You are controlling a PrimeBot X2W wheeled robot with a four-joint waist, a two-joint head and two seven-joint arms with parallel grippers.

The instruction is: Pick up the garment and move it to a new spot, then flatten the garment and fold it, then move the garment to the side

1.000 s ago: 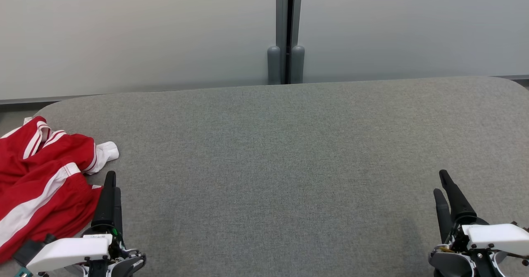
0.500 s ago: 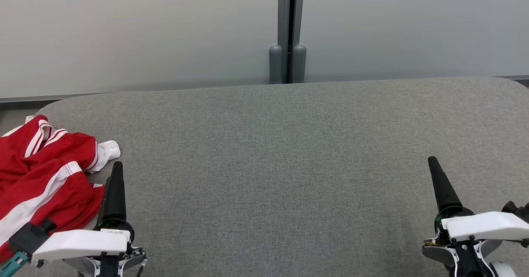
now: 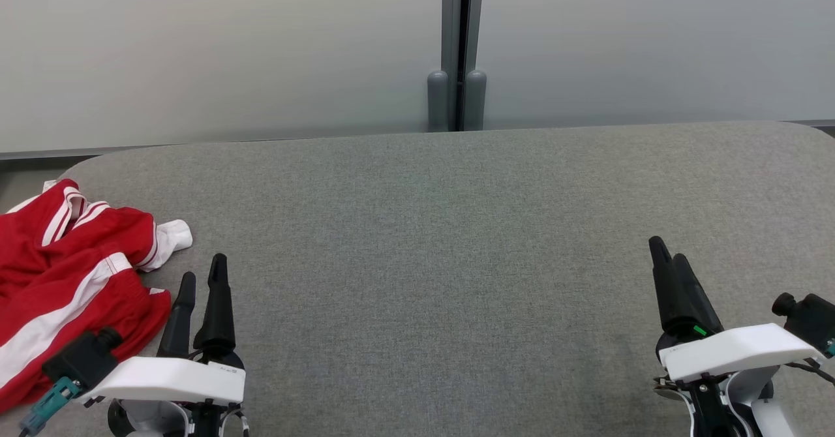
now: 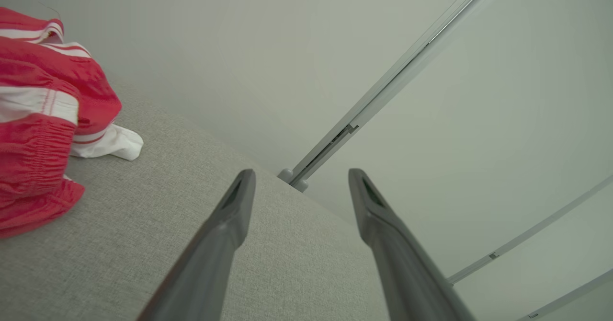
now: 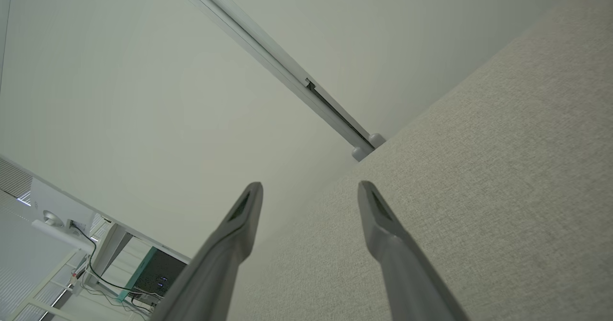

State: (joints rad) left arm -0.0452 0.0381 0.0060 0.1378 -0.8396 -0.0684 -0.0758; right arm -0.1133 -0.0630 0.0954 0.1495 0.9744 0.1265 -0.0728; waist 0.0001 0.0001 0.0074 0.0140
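**Head view**
- Left gripper (image 3: 203,267): mine, fingers spread wide, nothing between them, well above the table (image 3: 424,228).
- Garment (image 3: 65,280): red with white stripes, crumpled in a heap just left of that gripper. It is near the fingers but apart from them, and it runs out of frame on the far left.
- White cuff (image 3: 171,238): pokes out of the heap, ahead and to the left of my left fingertips.
- Right gripper (image 3: 667,249): mine, also wide and empty, well apart from the garment, with bare table between it and the left gripper.

**Left wrist view**
- Left gripper (image 4: 301,175): fingers parted, aimed past the garment (image 4: 33,120) at the wall beyond the table's back edge.
- The heap lies off to the left of the fingers, the white cuff (image 4: 112,143) being its nearest part.

**Right wrist view**
- Right gripper (image 5: 311,187): fingers parted and empty, the grey table (image 5: 479,167) below and to their right.

**Handling note (my judgement)**
- The first pick-up has not begun.
- I should swing the left gripper leftward over the heap and come down on a raised red fold, not the flat cuff.
- I should close on a thick bunch of cloth, since a single thin layer may slip or only drag.
- I should lift clear of the table before carrying the garment to the open middle.
- The right gripper should be ready to take a second hold.
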